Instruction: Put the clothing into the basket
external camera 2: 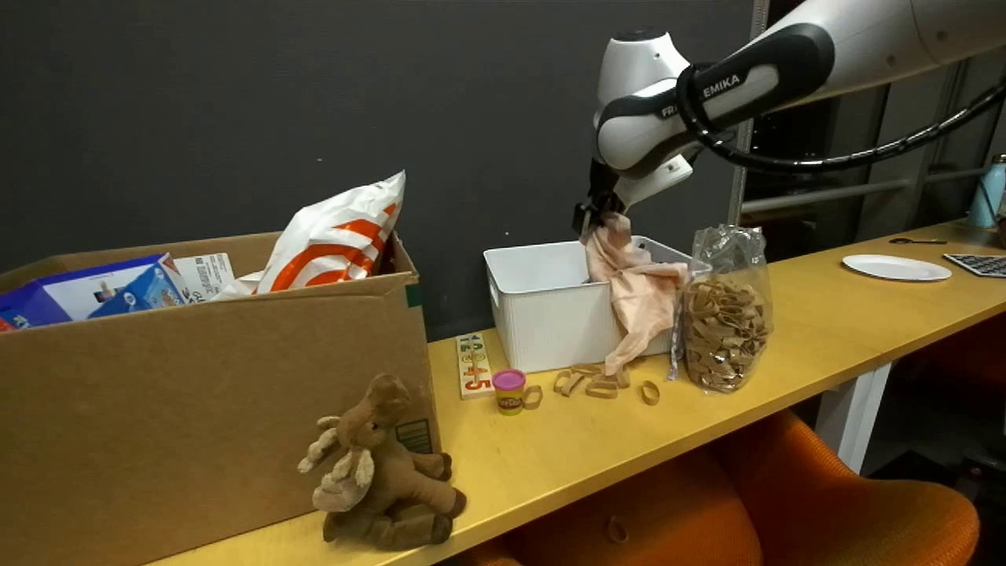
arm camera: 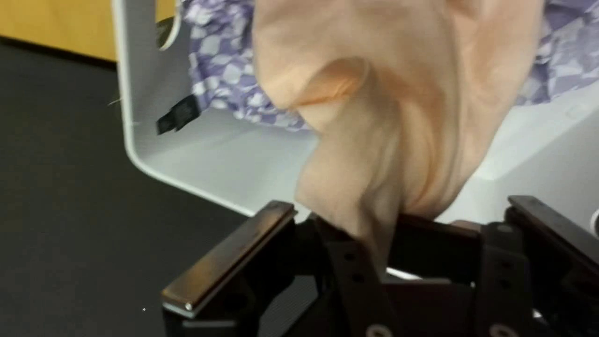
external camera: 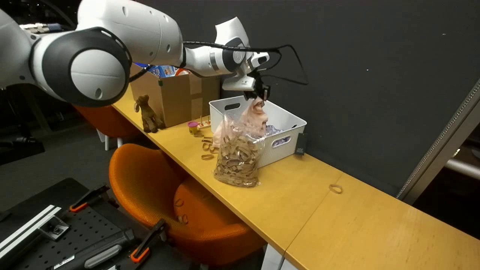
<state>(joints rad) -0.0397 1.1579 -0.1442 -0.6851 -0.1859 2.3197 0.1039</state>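
Right of centre in an exterior view, the gripper (external camera 2: 599, 215) was pinched closed on the peach clothing (external camera 2: 635, 283), which hung over the near wall of the white basket (external camera 2: 550, 330), its lower end outside. Across the top of the wrist view, purple patterned fabric (arm camera: 229, 70) lay inside.

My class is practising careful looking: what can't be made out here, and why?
In the wrist view: whether the purple cloth is one piece; the pink cloth covers its middle.
In an exterior view: part of the basket, behind the bag of bands.
In an exterior view: the blue bottle, cut off by the right edge.
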